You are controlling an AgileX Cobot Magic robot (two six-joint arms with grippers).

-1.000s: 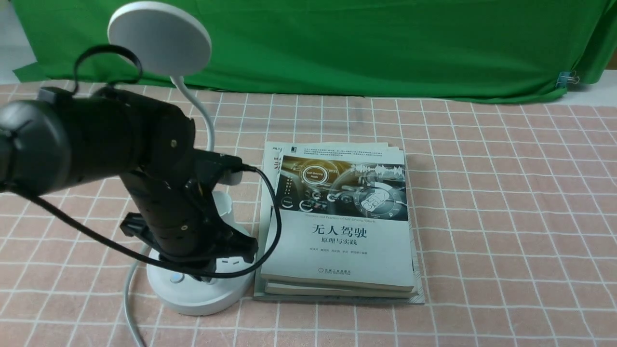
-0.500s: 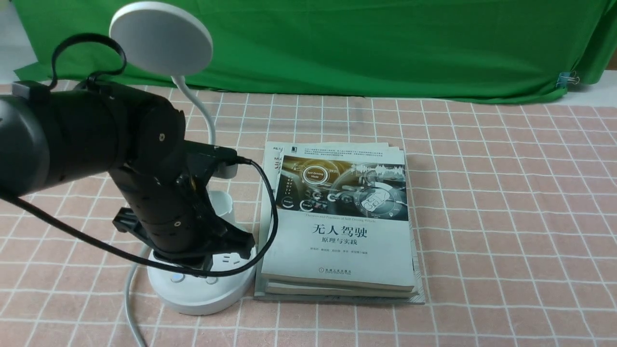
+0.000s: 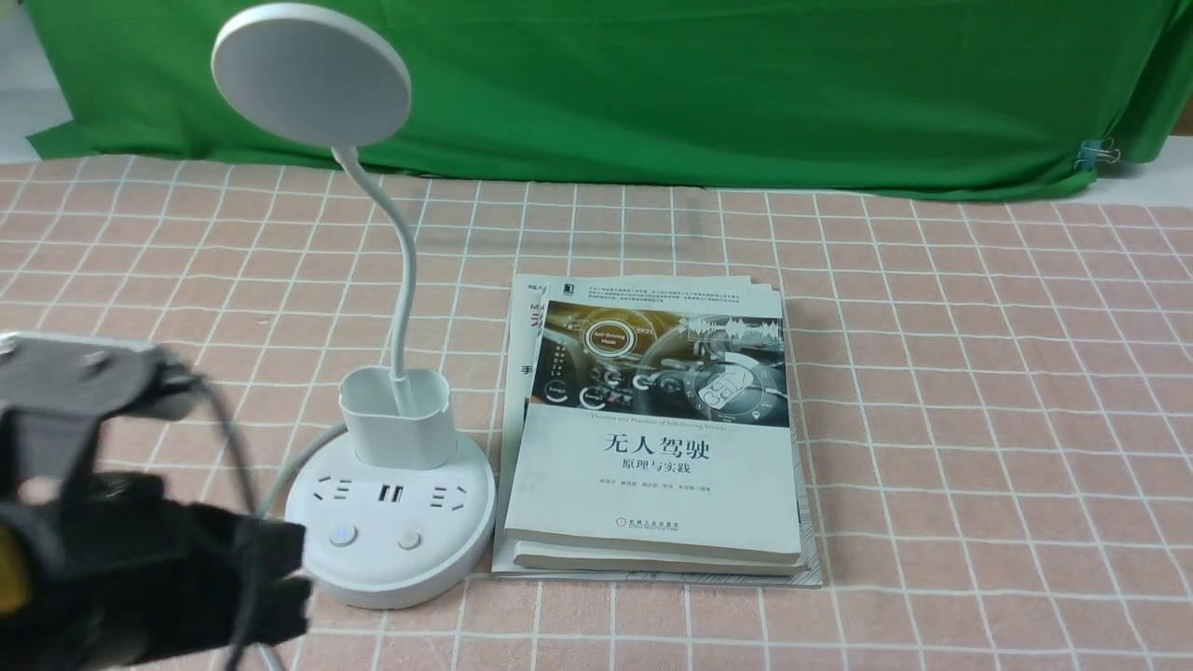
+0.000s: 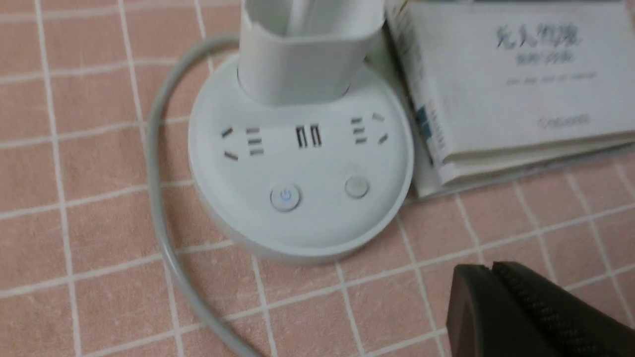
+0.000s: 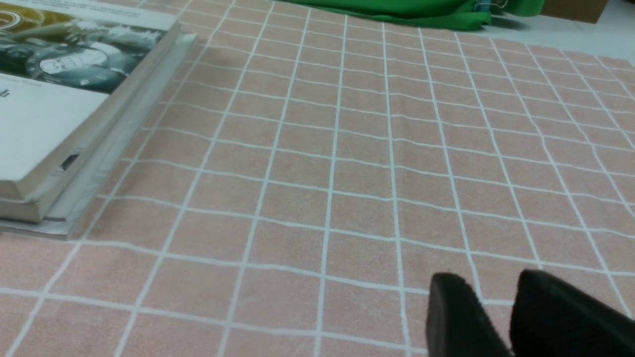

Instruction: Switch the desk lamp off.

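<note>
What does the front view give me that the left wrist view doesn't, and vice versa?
Front view only: the desk lamp's disc head and bent neck, the green backdrop, the books' whole cover. Left wrist view only: the power symbol on one button. Both: the round base, its sockets and two buttons, the cup holder, the cable, the books' near edge.

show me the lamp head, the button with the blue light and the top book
lamp head [image 3: 310, 73]: front view, centre of the round white disc
button with the blue light [image 4: 285, 197]: left wrist view, centre of the button
top book [image 3: 652, 503]: front view, white lower half of its cover
</note>
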